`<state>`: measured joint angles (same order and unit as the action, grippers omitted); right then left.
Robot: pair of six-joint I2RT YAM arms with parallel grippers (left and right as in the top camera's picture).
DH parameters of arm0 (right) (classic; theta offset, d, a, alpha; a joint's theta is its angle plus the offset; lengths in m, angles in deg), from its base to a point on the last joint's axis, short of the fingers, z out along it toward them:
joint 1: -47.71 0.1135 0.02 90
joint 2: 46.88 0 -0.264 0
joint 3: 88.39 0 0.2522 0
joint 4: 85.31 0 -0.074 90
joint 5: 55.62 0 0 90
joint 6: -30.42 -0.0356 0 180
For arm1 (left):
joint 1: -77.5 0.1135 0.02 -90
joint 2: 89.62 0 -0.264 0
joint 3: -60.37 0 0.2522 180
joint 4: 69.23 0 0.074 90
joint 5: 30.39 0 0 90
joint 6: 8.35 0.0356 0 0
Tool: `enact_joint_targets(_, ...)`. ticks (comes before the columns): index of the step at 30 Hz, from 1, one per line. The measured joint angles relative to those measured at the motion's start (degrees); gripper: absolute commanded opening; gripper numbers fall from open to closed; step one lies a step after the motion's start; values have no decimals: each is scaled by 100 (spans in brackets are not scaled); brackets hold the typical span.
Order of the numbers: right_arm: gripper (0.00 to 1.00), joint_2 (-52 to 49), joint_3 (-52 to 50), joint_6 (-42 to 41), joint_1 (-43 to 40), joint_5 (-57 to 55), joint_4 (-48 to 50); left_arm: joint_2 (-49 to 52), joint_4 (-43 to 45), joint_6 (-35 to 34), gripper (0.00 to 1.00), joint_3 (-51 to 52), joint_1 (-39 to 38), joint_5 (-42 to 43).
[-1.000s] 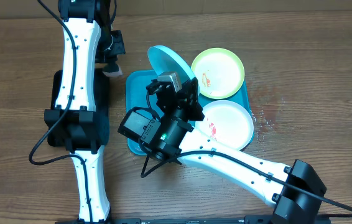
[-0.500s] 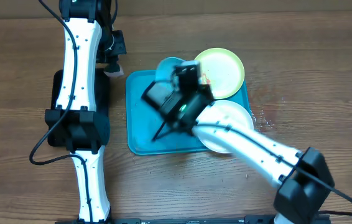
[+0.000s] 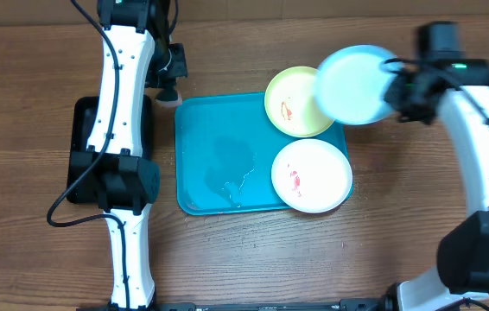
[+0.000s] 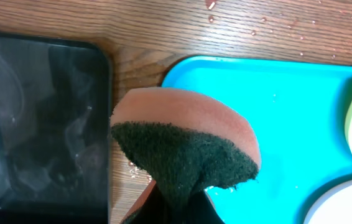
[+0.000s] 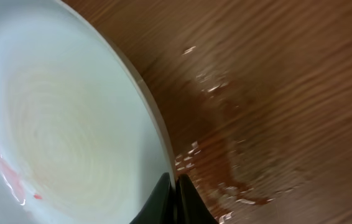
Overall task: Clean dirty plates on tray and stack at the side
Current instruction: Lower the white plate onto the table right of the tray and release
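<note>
In the overhead view my right gripper (image 3: 398, 88) is shut on the rim of the light blue plate (image 3: 357, 84). It holds the plate in the air, tilted, past the top right corner of the turquoise tray (image 3: 219, 155). In the right wrist view the plate (image 5: 64, 118) shows a faint red smear, and the jaws (image 5: 176, 196) pinch its edge. The yellow-green plate (image 3: 295, 102) and the white plate (image 3: 312, 175), both with red marks, lie on the tray's right side. By the tray's top left corner, my left gripper (image 3: 168, 79) is shut on an orange and dark green sponge (image 4: 185, 146).
A black tray (image 3: 85, 151) lies left of the turquoise tray, under the left arm. Water wets the turquoise tray's middle. Drops and a reddish wet patch (image 5: 226, 155) lie on the wooden table to the tray's right.
My right arm has swung from over the tray to the right, carrying the light blue plate off the tray. The left arm with the sponge has barely shifted.
</note>
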<state>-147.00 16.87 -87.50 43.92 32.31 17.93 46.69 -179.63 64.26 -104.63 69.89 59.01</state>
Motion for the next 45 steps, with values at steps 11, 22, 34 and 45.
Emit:
enact_joint_targets(11,4,-275,-1587,83,-1628,240,1036,0,37,0,4,0,-94,0)
enact_joint_targets(22,38,-334,-2455,109,-1637,334,1563,0,39,0,4,0,-94,0)
enact_joint_targets(34,44,-313,-1641,1029,-1047,1620,28,0,42,0,4,0,-94,0)
enact_joint_targets(45,43,-313,-2350,1445,481,1735,317,0,42,0,4,0,-94,0)
